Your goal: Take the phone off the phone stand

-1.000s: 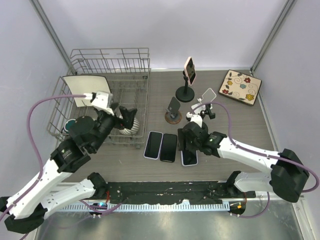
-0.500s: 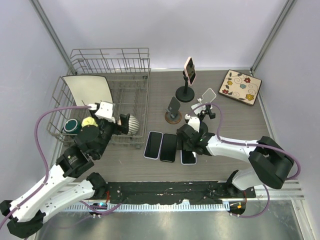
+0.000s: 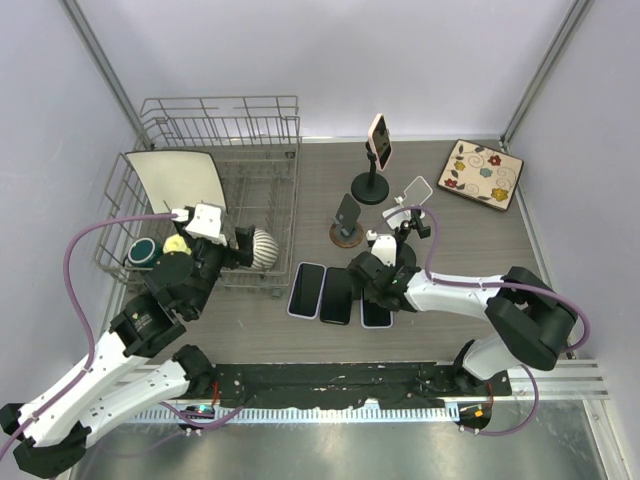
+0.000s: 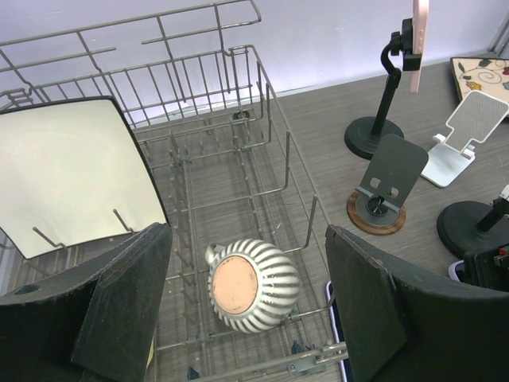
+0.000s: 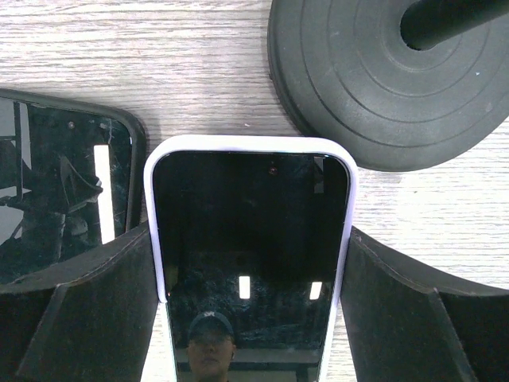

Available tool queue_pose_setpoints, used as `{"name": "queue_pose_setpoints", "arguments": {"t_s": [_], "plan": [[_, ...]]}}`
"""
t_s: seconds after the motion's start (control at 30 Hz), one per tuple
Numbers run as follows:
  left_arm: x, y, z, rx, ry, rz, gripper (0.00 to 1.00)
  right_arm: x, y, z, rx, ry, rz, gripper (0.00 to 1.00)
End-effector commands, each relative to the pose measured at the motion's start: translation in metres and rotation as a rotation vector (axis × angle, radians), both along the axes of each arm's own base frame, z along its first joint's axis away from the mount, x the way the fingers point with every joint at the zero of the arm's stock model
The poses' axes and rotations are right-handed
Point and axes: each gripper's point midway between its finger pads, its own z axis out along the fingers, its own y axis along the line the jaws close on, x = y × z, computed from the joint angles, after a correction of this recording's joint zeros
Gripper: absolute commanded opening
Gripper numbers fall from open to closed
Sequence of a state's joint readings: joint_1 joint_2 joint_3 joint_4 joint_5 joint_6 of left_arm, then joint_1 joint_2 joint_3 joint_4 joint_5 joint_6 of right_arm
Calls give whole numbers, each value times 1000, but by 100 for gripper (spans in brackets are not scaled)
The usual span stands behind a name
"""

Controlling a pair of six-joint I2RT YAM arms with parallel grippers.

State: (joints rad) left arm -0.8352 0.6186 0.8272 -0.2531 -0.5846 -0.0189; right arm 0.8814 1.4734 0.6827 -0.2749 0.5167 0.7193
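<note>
**Pink phone on its stand; both tools open and away from it**

The pink phone [image 3: 378,140] sat clamped upright at the top of the tall black stand [image 3: 371,186], at the far side of the bench [image 3: 450,250] and right of the wire dish rack [image 3: 225,120]. Neither tool touched it.

The right tool [image 5: 249,247] was low over the bench near its front edge, its jaws spread wide. A white-cased phone [image 5: 250,199] lay flat and screen-up between them, with one finger at each long edge. Whether the fingers pressed on the case could not be told. Just beyond that phone's top end stood the round black base [image 5: 382,79] of another stand. To its left lay a dark phone [image 5: 64,191], also flat. From above, two dark phones [image 3: 322,293] lay side by side left of the white-cased one.

The left tool [image 4: 246,239] hung over the near end of the dish rack with its jaws wide apart and nothing in them. Under it a striped grey-and-white cup [image 4: 250,282] lay on its side on the rack's wires, and a white square plate [image 4: 71,171] stood on edge to the left.

Between the rack and the right arm stood a small grey holder on a round wooden base [image 3: 346,222], and beside it a white folding stand [image 3: 412,195]. A flower-patterned tile [image 3: 484,174] lay at the far right corner.
</note>
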Motion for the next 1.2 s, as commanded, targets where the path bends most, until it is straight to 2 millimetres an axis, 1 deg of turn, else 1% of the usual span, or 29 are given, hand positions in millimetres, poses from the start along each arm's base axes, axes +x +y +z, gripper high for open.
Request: {"name": "queue_pose_setpoints", "arguments": {"t_s": [0.0,0.1,0.2,0.3,0.4,0.5,0.63,0.73,0.97,1.13,1.17], "plan": [[3,4,10,-24,-34,25,82,19,10,24,45,-82,-49,50],[3,3,10,-22,-31,22,82,20,13,33,55,-88,-46,64],[3,3,10,-22,-31,19,82,19,13,39,65,-89,-37,70],[3,3,9,-20,-29,19,82,18,16,45,87,-85,-30,72],[3,3,9,-21,-30,14,82,15,15,43,91,-78,-26,74],[3,3,10,-24,-31,13,82,14,14,37,81,-70,-35,75],[3,2,9,-23,-28,10,82,12,19,27,93,-39,-33,72],[3,2,9,-22,-27,8,82,10,21,19,96,-12,-39,72],[2,1,8,-21,-25,1,82,4,15,7,57,30,-61,84],[2,2,9,-24,-25,2,82,2,15,12,67,29,-56,91],[2,1,9,-23,-24,1,82,3,16,16,76,22,-54,94]]}}
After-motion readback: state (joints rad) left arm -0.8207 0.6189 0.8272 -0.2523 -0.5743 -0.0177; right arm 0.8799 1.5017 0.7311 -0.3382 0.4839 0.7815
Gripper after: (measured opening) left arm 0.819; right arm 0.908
